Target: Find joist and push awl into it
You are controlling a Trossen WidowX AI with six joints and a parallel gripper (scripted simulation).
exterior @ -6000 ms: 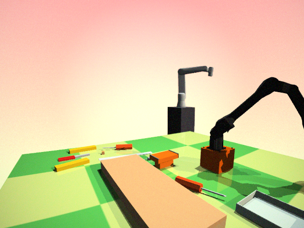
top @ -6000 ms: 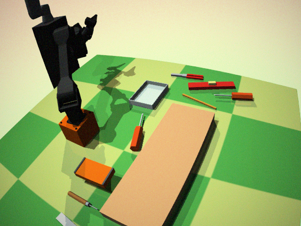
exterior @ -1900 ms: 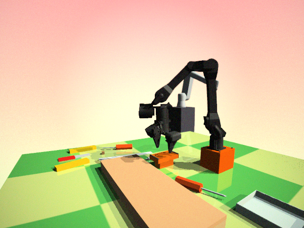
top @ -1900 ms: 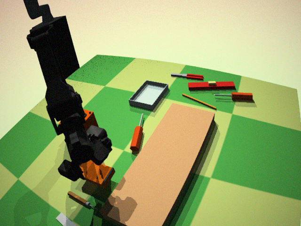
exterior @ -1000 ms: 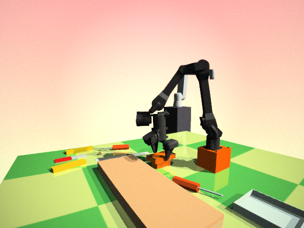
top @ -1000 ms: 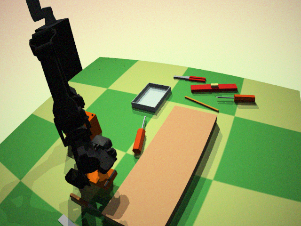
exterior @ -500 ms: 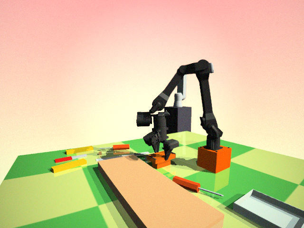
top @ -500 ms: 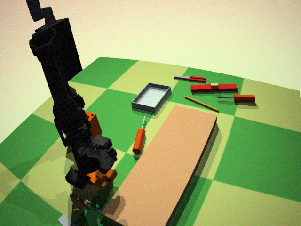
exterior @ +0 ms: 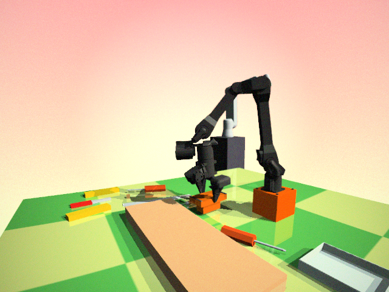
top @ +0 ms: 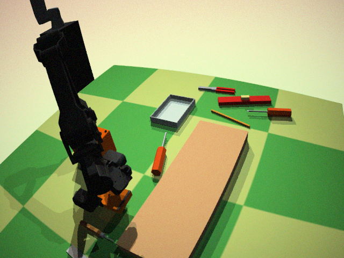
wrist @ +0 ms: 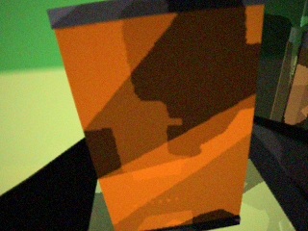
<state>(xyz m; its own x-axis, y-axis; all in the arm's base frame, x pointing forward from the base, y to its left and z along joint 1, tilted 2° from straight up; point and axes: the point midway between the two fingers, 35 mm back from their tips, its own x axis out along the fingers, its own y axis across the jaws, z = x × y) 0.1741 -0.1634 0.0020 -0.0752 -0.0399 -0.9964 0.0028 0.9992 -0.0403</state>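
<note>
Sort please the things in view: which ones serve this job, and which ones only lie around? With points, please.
For the job:
- orange stud finder (top: pixel 112 200) (exterior: pixel 205 207) (wrist: pixel 159 164), in the claw (exterior: pixel 208 196)
- wooden-handled awl (top: pixel 93 229)
- floor panel (top: pixel 191 177) (exterior: pixel 200 245)
- tray (top: pixel 177 123) (exterior: pixel 323 271)

Lying about:
- orange screwdrivers (top: pixel 158 160) (exterior: pixel 238 235)
- red-handled pliers (top: pixel 224 90)
- red bar (top: pixel 230 100)
- thin orange stick (top: pixel 230 119)
- yellow bars (exterior: pixel 89 212)
</note>
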